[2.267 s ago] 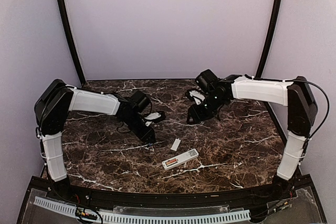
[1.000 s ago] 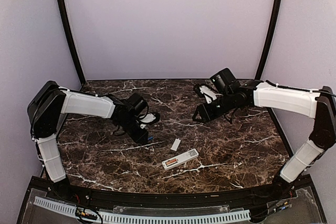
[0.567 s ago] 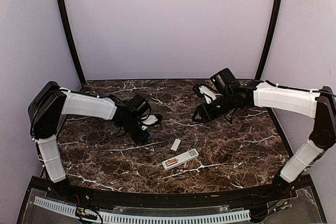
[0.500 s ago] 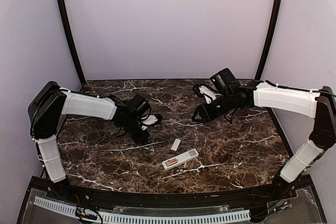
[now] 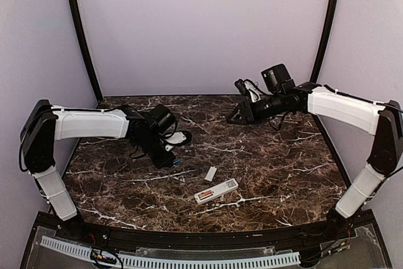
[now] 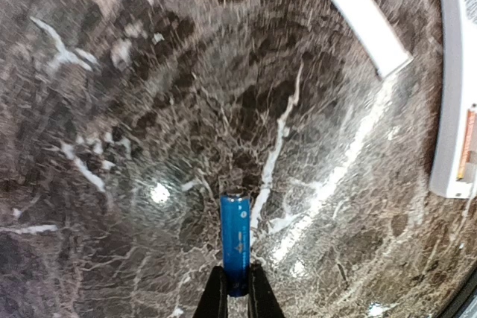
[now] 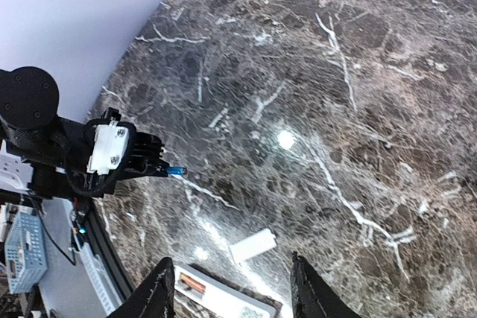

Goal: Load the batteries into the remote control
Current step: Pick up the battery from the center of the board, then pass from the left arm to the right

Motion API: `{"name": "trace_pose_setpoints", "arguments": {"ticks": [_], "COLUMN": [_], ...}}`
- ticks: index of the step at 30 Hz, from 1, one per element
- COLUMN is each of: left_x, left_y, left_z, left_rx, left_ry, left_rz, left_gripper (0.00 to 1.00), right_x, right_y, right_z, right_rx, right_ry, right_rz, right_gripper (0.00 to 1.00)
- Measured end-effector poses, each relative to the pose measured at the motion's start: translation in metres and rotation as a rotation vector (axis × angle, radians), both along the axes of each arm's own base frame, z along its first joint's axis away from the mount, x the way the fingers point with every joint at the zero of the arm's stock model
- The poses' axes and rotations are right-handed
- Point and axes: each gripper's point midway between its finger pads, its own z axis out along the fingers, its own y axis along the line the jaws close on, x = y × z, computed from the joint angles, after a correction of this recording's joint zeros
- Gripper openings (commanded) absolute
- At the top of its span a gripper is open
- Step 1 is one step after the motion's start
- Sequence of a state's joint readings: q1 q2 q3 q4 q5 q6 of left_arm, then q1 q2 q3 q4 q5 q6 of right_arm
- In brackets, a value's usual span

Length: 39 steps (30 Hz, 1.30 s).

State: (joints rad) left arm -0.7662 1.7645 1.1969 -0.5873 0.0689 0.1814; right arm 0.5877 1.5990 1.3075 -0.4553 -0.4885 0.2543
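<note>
Left wrist view shows the left gripper point(image 6: 237, 297) pinched tight on one end of the blue battery point(image 6: 235, 237), which sticks out above the marble table point(image 6: 112, 147); the remote control point(image 5: 216, 191) lies face down near the front edge, the orange battery point(image 6: 468, 143) seated inside; the white cover point(image 5: 210, 173) rests just beside it; the right gripper point(image 7: 232, 288) hangs half-spread, holding nothing.

Overhead rear view; two downward wrist views.

Even overhead light; glare spots on marble table point(image 6: 158, 193), wrist-view blur
</note>
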Motion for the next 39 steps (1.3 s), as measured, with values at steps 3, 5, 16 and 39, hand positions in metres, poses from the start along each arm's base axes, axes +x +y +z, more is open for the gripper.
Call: {"name": "trace_pose_setpoints", "arguments": {"ticks": [3,5,16,39], "left_x": [0.007,0.009,-0.002,0.004], "left_y": [-0.010,-0.015,-0.025,-0.038], "left_z": [0.043,0.070,0.120,0.132], "left_rx": [-0.082,-0.132,-0.215,-0.230], "left_ry": [-0.083,-0.135,-0.268,-0.355], "left_rz": [-0.012,-0.028,-0.154,-0.209], "left_gripper": [0.00,0.00,0.00,0.00], "right_x": [0.004,0.002,-0.026,-0.055], "right_y": [0.014,0.026,0.092,0.139], "right_z": [0.011,0.010,0.009,-0.004], "right_rx": [0.092,0.135,0.251,0.338], "right_ry": [0.041,0.087,0.232,0.428], "right_rz": [0.024,0.047,0.220,0.417], "right_gripper": [0.53,0.59,0.70,0.22]}}
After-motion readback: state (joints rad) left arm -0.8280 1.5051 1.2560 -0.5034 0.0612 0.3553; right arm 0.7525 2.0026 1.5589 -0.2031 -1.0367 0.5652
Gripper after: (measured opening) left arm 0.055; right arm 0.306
